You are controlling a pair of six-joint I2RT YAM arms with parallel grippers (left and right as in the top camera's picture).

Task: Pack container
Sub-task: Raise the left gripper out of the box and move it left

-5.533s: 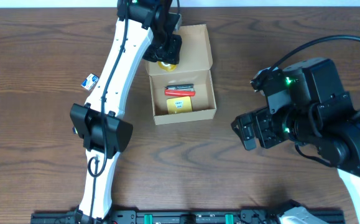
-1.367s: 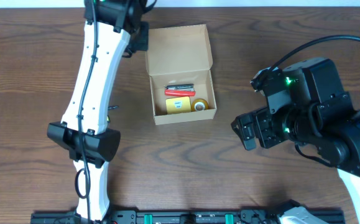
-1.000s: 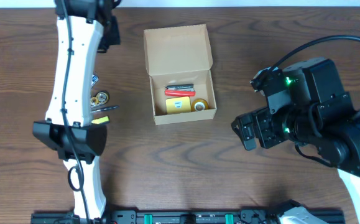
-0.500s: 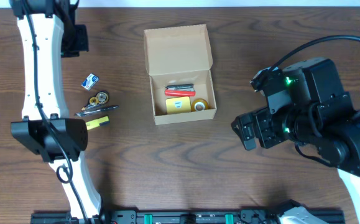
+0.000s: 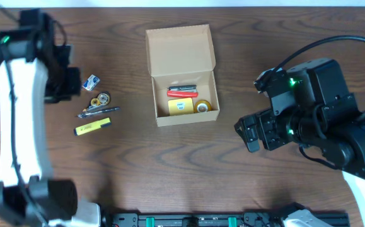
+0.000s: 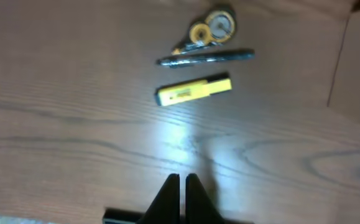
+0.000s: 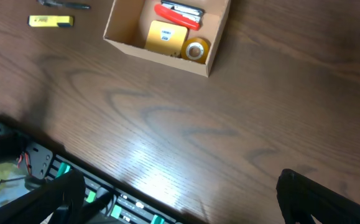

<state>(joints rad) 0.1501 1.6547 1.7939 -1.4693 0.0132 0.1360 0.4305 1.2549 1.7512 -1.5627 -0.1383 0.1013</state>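
The container [image 5: 183,112] is a tan cardboard box with its flap lid [image 5: 179,49] open, standing mid-table. Inside it lie a red item, a dark pen, a yellow pad [image 5: 181,106] and a tape roll [image 5: 202,107]; the right wrist view shows the container [image 7: 136,48] too. My left gripper [image 5: 67,83] is shut and empty, well left of the box, beside loose stationery. In its wrist view the shut left gripper [image 6: 181,185] hovers over bare wood below a yellow highlighter [image 6: 194,91]. My right gripper [image 5: 248,133] stands wide open and empty to the right of the box, its fingers [image 7: 61,193] far apart.
Left of the box lie a small blue-white item [image 5: 92,81], a gold roll [image 5: 100,99], a pen [image 5: 98,111] and the yellow highlighter [image 5: 92,127]. A black rail with green clips [image 5: 182,221] runs along the table's front edge.
The left arm has swung left, away from the box, and risen a little beside the loose stationery. A tape roll that it held over the box now lies inside. The right arm is still.
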